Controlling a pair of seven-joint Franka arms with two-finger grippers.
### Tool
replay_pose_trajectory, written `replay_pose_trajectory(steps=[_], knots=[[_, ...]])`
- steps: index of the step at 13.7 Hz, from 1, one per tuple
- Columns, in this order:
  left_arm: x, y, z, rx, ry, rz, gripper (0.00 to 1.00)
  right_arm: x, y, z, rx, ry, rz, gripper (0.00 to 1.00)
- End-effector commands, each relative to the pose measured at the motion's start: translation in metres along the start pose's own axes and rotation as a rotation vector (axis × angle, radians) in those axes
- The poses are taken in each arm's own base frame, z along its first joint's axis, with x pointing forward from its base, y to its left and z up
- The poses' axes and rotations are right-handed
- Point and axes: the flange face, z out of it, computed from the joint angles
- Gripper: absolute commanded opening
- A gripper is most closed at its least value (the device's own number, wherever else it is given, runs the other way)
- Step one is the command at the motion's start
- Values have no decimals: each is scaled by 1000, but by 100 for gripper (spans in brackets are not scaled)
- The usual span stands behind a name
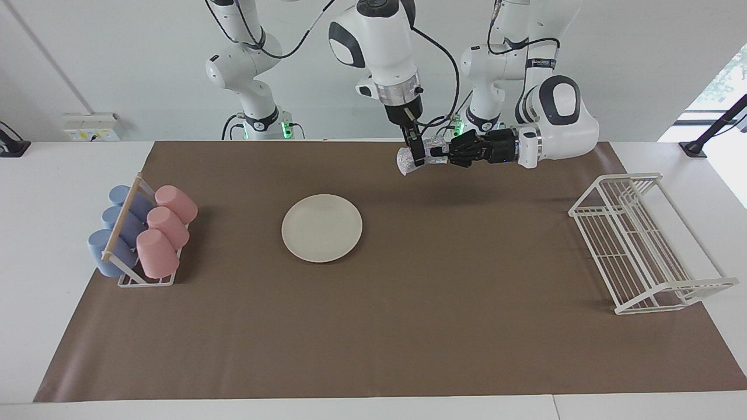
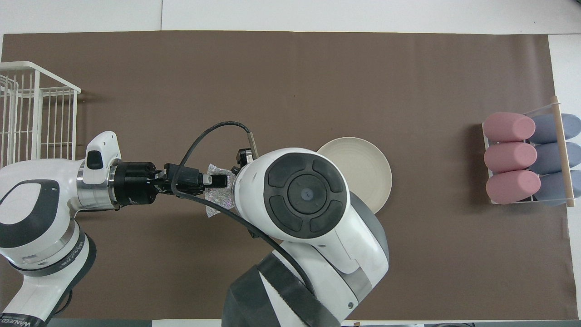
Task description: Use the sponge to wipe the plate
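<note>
Left gripper (image 1: 442, 156) was clamped on the sponge (image 1: 432, 153) in mid-air, held out sideways for a handover. Right gripper (image 1: 416, 155) hung at the sponge's free end; couldn't tell whether it had pinched. Plate (image 1: 322, 227) lay on the mat, below and toward the right arm's end, awaiting the wipe.

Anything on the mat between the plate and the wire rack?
No. In the facing view, bare brown mat separates plate from wire rack.
</note>
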Motion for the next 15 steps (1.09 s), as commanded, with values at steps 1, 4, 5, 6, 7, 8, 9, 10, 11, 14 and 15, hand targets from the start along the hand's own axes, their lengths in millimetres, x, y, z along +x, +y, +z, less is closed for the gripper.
replay_pose_trajectory(steps=[1, 4, 5, 6, 7, 8, 9, 10, 11, 14, 15], knots=[[-8, 0, 1, -26, 1, 10, 0, 4, 8, 0, -8, -18, -9, 0], [-8, 0, 1, -26, -1, 10, 0, 4, 8, -2, -5, -20, -17, 0], [-9, 0, 2, -26, -4, 10, 0, 4, 8, -1, -7, -19, -20, 0], [-9, 0, 2, -26, -5, 12, 0, 4, 9, 0, -10, -18, -29, 0], [-10, 0, 6, -21, -10, 14, 99, 5, 10, 0, -16, -14, -47, 0], [-11, 1, 7, -21, -15, 16, 100, 5, 11, 1, -26, -9, -54, 0], [-11, 1, 7, -21, -15, 16, 100, 6, 11, 2, -29, -7, -57, 0], [-11, 1, 7, -20, -14, 16, 100, 23, 15, 10, -41, 6, -78, 0], [-11, 1, 7, -20, -12, 16, 100, 55, 14, 27, -44, 17, -142, 0], [-10, 0, 8, -17, -12, 15, 100, 109, -1, 41, -30, 33, -147, 0], [-10, 0, 8, -15, -12, 15, 100, 118, 0, 59, -50, 45, -154, 0]])
